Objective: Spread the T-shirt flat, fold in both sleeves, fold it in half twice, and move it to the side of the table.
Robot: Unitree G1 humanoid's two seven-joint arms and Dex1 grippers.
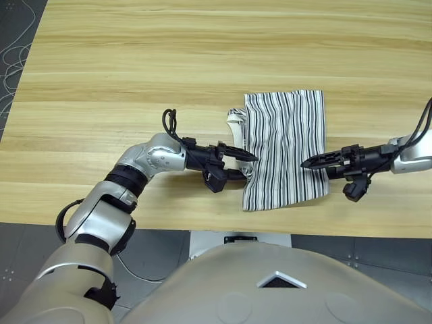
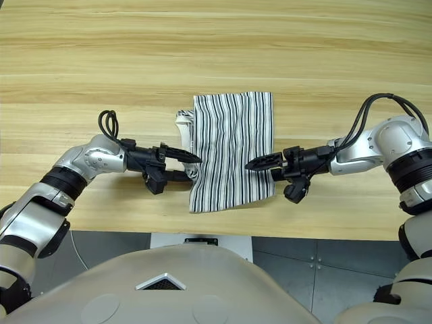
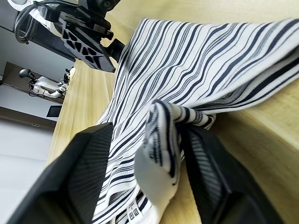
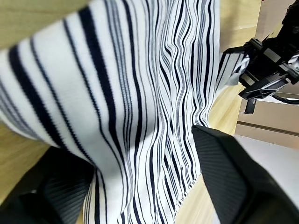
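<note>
The black-and-white striped T-shirt [image 1: 285, 145] lies folded into a narrow rectangle near the table's front edge, with a white strip poking out at its far left corner. My left gripper [image 1: 244, 166] is at the shirt's left edge, its fingers apart, with a bunched fold of fabric [image 3: 161, 140] standing between them. My right gripper [image 1: 307, 163] is at the shirt's right edge. One of its fingers [image 4: 219, 158] lies on top of the cloth, and the fabric drapes over the other, but it is not yet shut on the edge.
The wooden table [image 1: 169, 61] stretches bare to the far side and to both sides of the shirt. Its front edge runs just below the shirt. Grey floor with loose cables [image 1: 10, 54] lies beyond the left edge.
</note>
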